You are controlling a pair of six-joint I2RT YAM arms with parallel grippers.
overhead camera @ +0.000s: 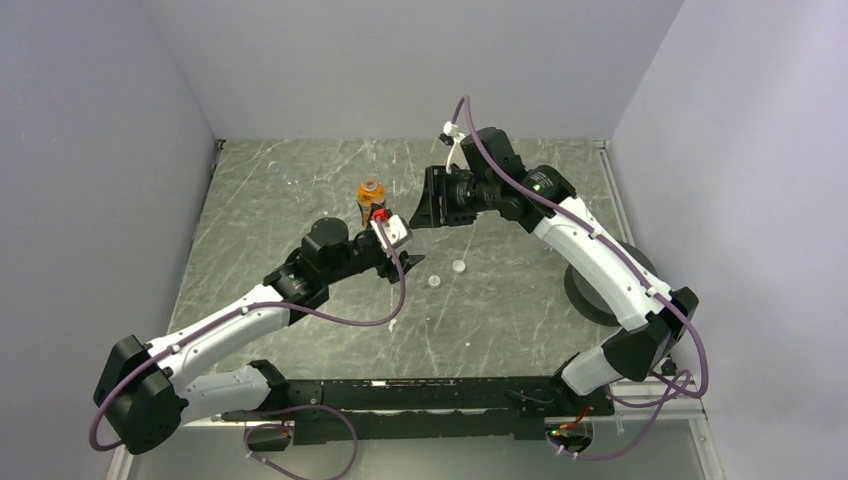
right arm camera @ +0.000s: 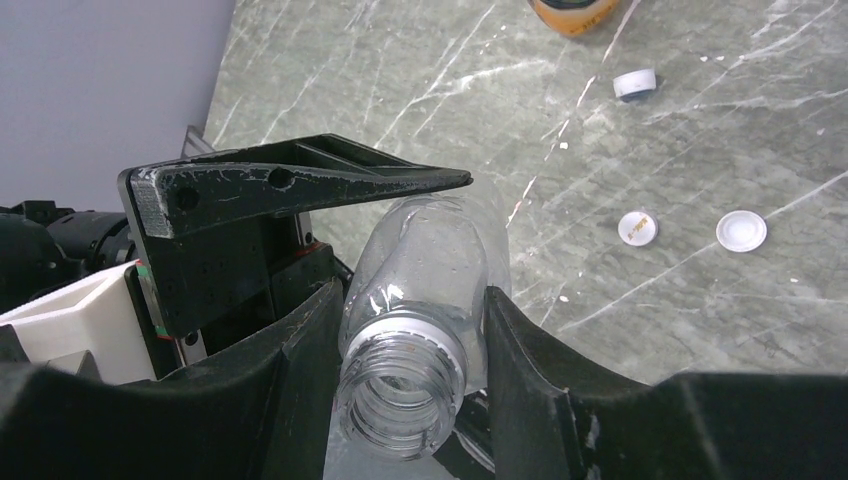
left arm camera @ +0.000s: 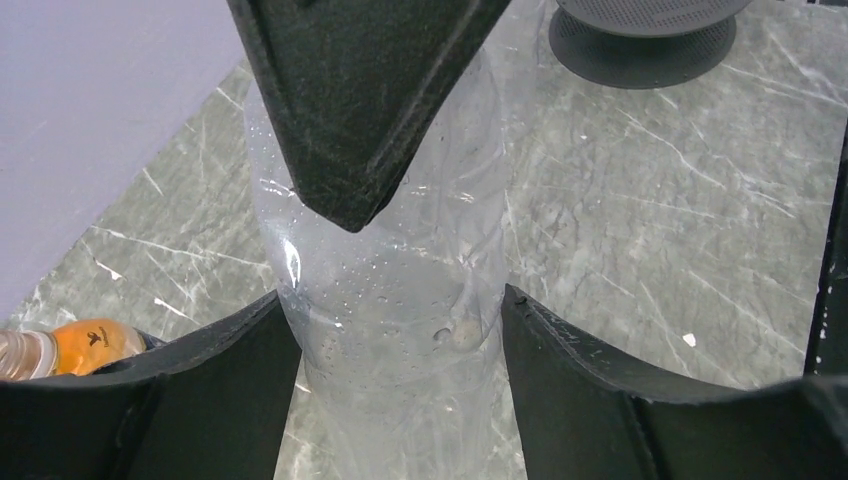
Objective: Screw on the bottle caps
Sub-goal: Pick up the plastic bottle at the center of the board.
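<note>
A clear bottle (left arm camera: 400, 240) lies level above the table, held by my right gripper alone. My left gripper (left arm camera: 392, 300) is still partly open around its body, not yet gripping it. My right gripper (right arm camera: 412, 295) is shut on the same bottle (right arm camera: 430, 250) just below its open threaded neck, which has no cap. Three white caps (right arm camera: 637, 228) (right arm camera: 741, 231) (right arm camera: 634, 83) lie loose on the table beyond. The orange bottle (overhead camera: 370, 194) stands just behind the two grippers (overhead camera: 392, 232) (overhead camera: 425, 205).
A large black disc (left arm camera: 640, 25) sits on the table at the right, partly under my right arm. Grey walls close in the marbled table (overhead camera: 500, 320) on three sides.
</note>
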